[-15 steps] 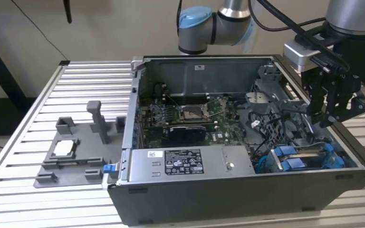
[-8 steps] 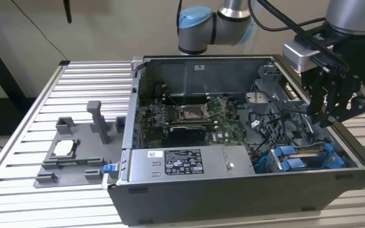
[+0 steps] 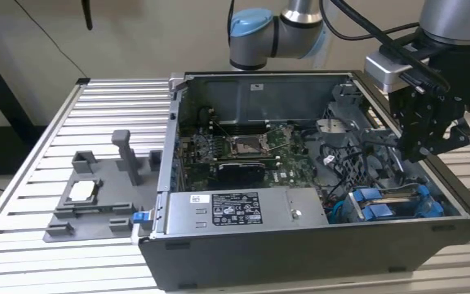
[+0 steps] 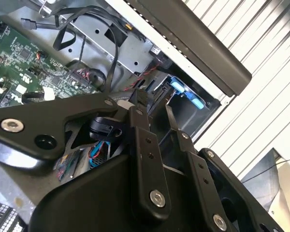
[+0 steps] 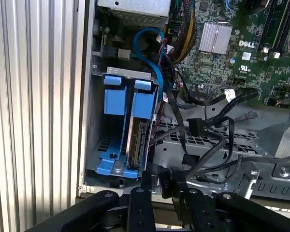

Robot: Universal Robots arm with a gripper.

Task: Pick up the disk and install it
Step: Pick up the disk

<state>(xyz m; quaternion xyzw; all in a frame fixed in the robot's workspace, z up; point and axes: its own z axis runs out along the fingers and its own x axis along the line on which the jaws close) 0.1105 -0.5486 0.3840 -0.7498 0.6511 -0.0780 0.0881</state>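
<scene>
Finds the hand above the drive corner of the case, narrow and holding nothing. Confirms the small empty gap in the first wrist view, with no contact to anything below.

Locates the disk directly beneath, standing on edge in the bay, framed by its blue carrier and beside a second blue carrier. Judges it lodged in the slot; cannot tell about full seating or latching.

Records black cables looped just beside the bay and close to the hand, a blue cable arching over the bay's far end, and the board beyond. Notes a grey fixture on the slatted counter, well apart from the work.

Risks, as judged:
- Snagging a cable loop on any sideways or upward move, through closeness to the bay; possible pulling of a connector off the board.
- Striking the carrier tabs or bay wall on descent, through so narrow a gap and little clearance either side.
- Jamming the disk in its rails, through uneven pressing on one tab and resulting tilt.
- Scraping the case rim, through closeness of the hand to that wall.
</scene>
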